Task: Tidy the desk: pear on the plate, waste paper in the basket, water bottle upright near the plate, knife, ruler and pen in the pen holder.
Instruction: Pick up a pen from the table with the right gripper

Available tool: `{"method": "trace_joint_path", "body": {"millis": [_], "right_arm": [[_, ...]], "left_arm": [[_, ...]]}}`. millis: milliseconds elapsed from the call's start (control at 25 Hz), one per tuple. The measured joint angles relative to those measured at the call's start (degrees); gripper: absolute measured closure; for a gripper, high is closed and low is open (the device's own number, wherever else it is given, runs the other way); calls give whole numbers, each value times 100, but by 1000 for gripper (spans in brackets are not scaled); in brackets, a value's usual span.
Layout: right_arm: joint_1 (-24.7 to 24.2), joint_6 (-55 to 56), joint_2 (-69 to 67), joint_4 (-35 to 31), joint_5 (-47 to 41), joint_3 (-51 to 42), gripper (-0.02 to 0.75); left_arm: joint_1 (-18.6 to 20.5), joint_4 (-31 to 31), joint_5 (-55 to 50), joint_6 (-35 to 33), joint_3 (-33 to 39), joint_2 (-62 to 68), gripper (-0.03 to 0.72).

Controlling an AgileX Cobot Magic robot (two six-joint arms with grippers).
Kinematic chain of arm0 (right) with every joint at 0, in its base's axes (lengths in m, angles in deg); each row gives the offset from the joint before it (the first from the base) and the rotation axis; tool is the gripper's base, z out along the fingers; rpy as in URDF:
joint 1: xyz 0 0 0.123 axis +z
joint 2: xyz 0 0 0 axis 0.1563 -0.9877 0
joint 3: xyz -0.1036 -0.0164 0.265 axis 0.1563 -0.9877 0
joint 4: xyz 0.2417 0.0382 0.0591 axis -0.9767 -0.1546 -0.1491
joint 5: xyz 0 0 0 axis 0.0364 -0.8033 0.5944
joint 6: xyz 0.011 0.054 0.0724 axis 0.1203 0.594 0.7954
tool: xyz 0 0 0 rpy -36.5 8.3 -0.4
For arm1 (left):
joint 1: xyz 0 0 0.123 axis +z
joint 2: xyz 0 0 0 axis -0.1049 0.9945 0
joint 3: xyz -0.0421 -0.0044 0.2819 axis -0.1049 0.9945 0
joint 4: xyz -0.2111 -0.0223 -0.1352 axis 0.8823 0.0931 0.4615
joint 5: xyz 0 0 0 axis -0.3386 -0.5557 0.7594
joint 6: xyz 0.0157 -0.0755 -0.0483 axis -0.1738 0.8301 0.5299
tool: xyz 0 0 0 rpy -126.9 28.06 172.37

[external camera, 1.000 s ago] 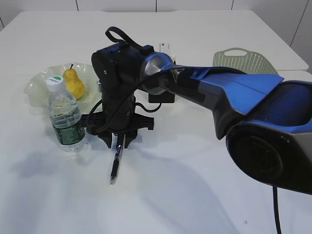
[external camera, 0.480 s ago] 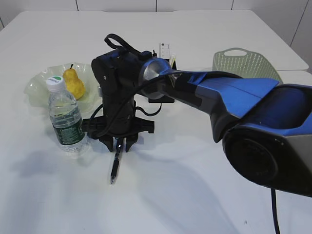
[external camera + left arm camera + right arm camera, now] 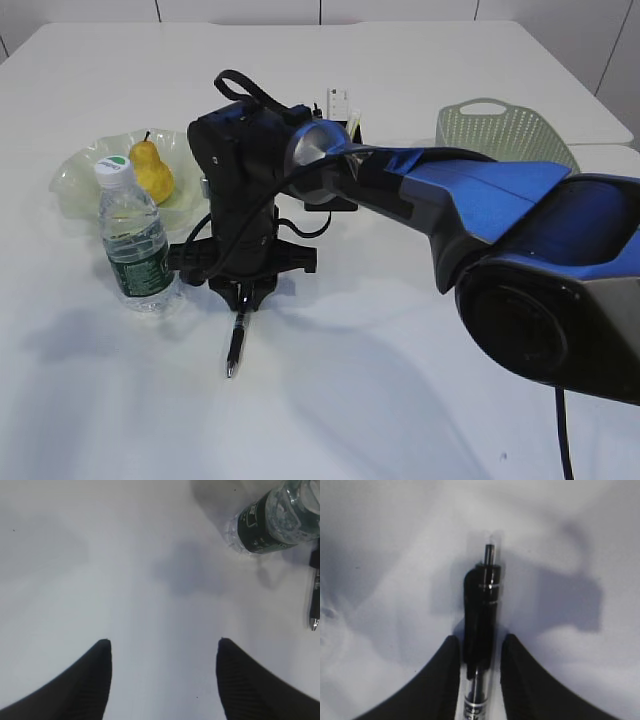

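right tool (image 3: 243,297) now closing, pen (image 3: 236,340) (not yet gripped)

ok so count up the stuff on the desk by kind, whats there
fruit: 1, pear
bottles: 1, water bottle
pens: 1, pen
dishes: 1, plate
baskets: 1, basket
holders: 1, pen holder
rulers: 1, ruler
knives: 1, knife
total: 8

White table (image 3: 420,60) under even light, pale tiled wall (image 3: 240,10) behind.
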State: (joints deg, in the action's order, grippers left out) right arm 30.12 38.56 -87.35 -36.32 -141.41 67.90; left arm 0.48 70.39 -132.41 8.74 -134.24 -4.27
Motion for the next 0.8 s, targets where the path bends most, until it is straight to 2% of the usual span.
{"method": "trace_joint_path", "body": {"millis": [160,800], "right_arm": [[0,0,-2,-63,0,6,621],[0,-708,227,-304,10,83,653]], "left_arm": [[0,0,0,0,0,0,223],[0,0,0,0,0,0,223]]}}
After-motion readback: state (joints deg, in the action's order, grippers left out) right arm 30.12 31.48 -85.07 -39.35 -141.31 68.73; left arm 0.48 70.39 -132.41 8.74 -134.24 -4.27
